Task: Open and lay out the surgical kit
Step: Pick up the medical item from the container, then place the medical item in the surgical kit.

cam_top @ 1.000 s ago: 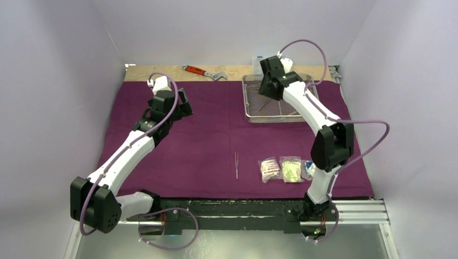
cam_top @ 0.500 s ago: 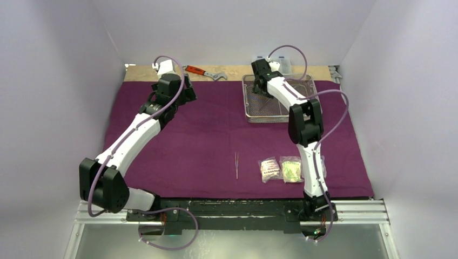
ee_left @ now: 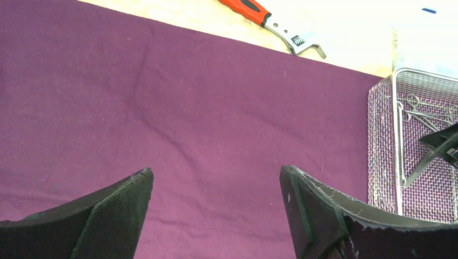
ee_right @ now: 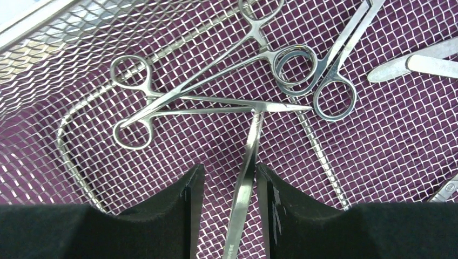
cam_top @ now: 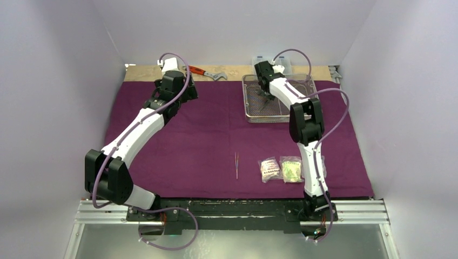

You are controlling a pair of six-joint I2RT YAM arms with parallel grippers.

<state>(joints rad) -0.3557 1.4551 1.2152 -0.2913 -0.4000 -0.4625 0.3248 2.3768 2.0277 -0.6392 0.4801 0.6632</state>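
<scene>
Right wrist, R gripper (ee_right: pixel 229 170) half-closed round tweezers (ee_right: pixel 248 162) in tray (ee_right: pixel 405 135), grip unclear, L gripper (ee_left: pixel 216 170) wide open, empty, nearer wrench (ee_left: pixel 259 13)

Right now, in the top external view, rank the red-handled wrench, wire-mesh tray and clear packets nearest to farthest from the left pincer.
From the left pincer:
1. Red-handled wrench, just beyond it, past the cloth.
2. Wire-mesh tray, across to the right, at the far side.
3. Clear packets, near edge, right side.
</scene>
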